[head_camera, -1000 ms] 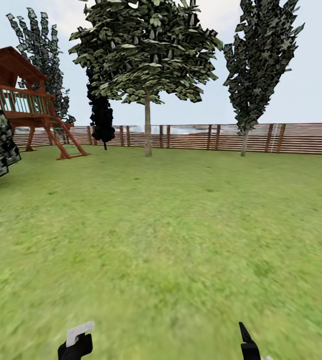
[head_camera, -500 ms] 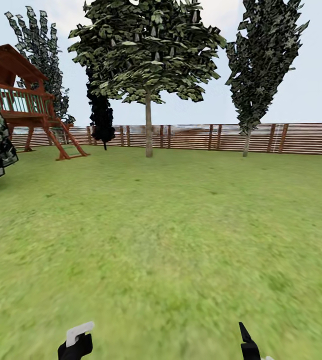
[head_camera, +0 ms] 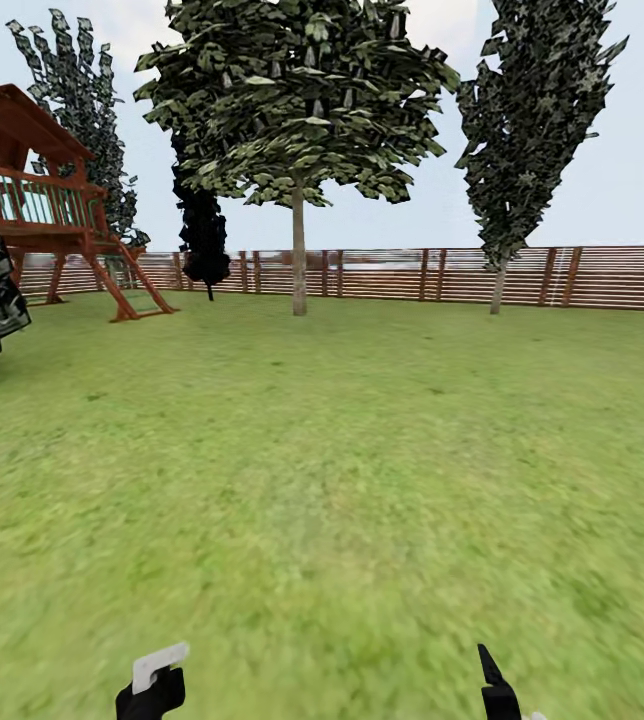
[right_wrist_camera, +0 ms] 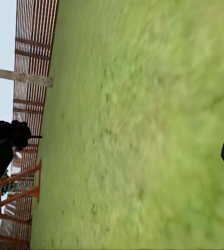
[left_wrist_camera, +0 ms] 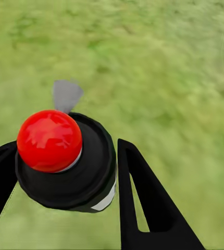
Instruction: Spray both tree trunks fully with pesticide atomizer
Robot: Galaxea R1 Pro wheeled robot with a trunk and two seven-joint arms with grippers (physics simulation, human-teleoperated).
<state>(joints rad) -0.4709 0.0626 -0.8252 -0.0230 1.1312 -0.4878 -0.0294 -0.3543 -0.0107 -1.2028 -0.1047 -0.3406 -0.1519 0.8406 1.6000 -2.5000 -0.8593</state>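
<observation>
A: While the garden lawn (head_camera: 362, 470) lies open, where is the target?
B: Broad-crowned tree (head_camera: 299, 250) stands before the fence (head_camera: 622, 277).
A: And the atomizer (left_wrist_camera: 65, 156)?
B: Left gripper (left_wrist_camera: 60, 179) clamps it for spraying; right gripper (head_camera: 497, 690): cannot tell.

- The pesticide atomizer (left_wrist_camera: 65, 161), a black can with a red round cap, sits between the left gripper's fingers (left_wrist_camera: 143, 203).
- One broad-crowned tree (head_camera: 297, 110) stands upright on the lawn (head_camera: 342, 480), its trunk (head_camera: 299, 255) pale and bare, near the fence (head_camera: 602, 277).
</observation>
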